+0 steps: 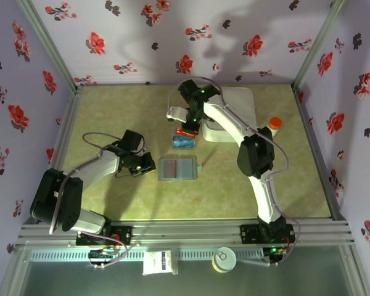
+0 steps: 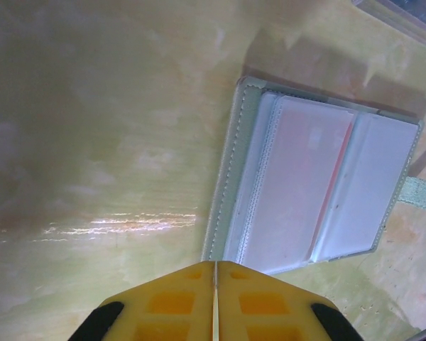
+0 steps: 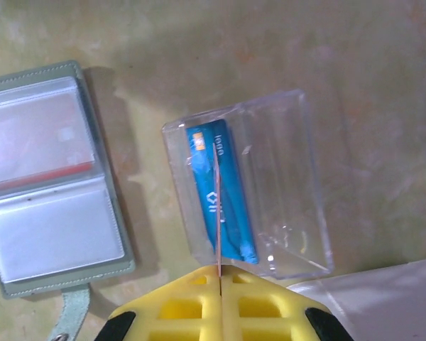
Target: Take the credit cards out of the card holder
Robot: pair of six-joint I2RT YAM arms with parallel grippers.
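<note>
2 white arms (image 1: 98,165) with black joints (image 1: 254,155), yellow end effector fingers (image 2: 177,302), black sides

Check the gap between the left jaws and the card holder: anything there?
Nothing. Left wrist view shows the shut left jaws right at the card holder's near corner; the top external view agrees.

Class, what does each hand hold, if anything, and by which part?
The right hand pinches a thin red card by its near edge, over the clear box. The left hand is shut, holding nothing.
</note>
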